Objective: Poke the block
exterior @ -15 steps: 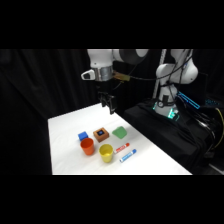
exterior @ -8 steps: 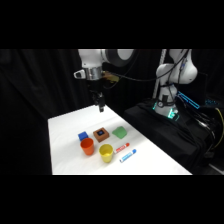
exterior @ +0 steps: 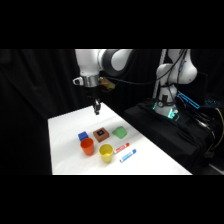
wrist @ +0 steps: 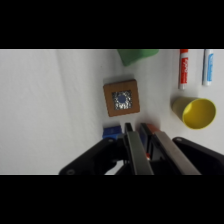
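We have not yet touched the block [exterior: 101, 134]: our gripper [exterior: 96, 108] hangs above the table, behind the block and clear of it, with its fingers drawn close together and holding nothing. The block sits between the blue block [exterior: 83, 136] and the green block [exterior: 119, 132], behind the yellow cup [exterior: 106, 152]. The descent and the poke are left, as we judge it.

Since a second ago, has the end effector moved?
Yes. In the side view the end effector has shifted left along the table's far edge, now hanging up-left of the block.
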Available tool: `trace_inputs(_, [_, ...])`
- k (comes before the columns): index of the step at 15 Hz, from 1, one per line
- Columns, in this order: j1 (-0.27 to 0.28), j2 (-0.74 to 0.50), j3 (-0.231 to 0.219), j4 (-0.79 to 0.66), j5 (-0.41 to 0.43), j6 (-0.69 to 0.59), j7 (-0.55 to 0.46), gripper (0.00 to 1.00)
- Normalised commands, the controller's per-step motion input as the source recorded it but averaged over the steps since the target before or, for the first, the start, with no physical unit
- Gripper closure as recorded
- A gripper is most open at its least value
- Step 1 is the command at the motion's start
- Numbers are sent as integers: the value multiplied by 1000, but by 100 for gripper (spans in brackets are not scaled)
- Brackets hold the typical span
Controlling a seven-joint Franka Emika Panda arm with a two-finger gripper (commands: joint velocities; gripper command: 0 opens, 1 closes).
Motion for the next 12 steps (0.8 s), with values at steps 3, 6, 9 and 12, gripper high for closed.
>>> trace_inputs(3, [-21,85,19,-91,148,280,-91,100])
trace_inputs(6, [-45,119,33,-99,186,332,-142,98])
trace_inputs(9, [-63,144,49,-74,185,319,-161,98])
trace_inputs(12, [-66,140,63,-63,150,334,-157,97])
